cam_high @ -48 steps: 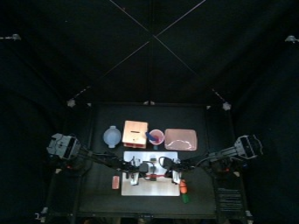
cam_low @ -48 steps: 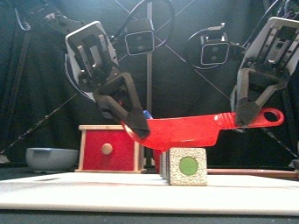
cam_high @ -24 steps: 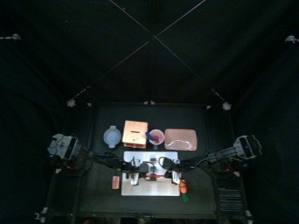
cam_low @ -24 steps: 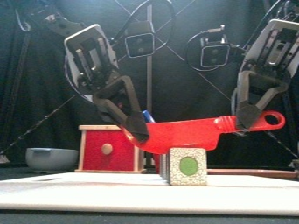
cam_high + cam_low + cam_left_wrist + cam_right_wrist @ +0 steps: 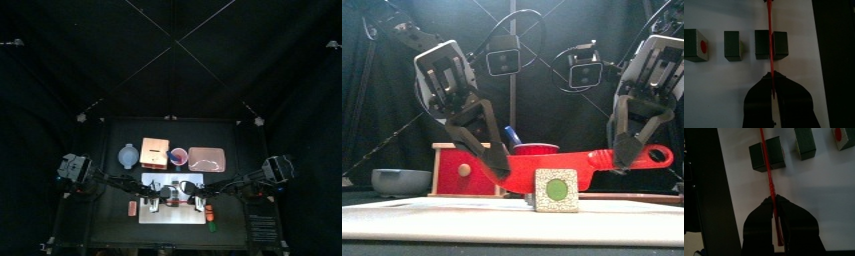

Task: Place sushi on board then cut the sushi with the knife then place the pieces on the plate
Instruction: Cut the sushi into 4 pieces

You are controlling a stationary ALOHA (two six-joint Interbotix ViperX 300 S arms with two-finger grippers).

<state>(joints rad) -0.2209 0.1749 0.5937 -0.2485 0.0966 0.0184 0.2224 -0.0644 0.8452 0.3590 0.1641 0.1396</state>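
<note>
The red knife [image 5: 563, 162] has come down since a second ago. Then it hung clear above the front sushi block; now its blade sits level with that block's top, at the lower middle of the front view. Both arms lean lower too. The left gripper [image 5: 502, 173] has its jaws closed on the blade's far end, left of centre, and the right gripper [image 5: 623, 160] is clamped on the handle end at the right (the end with the ring).

In the left wrist view the four sushi blocks [image 5: 732, 46] lie in a row on the white cutting board [image 5: 422, 225], and the knife's thin edge runs between the two rightmost ones.

The board fills the bottom of the front view and lies on the black table [image 5: 110, 226], with black curtains [image 5: 171, 60] behind.

At mid-left stands the wooden box [image 5: 462, 168], its red drawer front facing the camera. Just right of it, the red cup [image 5: 540, 149] holds a blue knife [image 5: 512, 135]. The blue-grey bowl [image 5: 402, 180] sits at lower left, and its inside cannot be seen. The pink tray [image 5: 206, 158] lies right of the cup in the top view.
</note>
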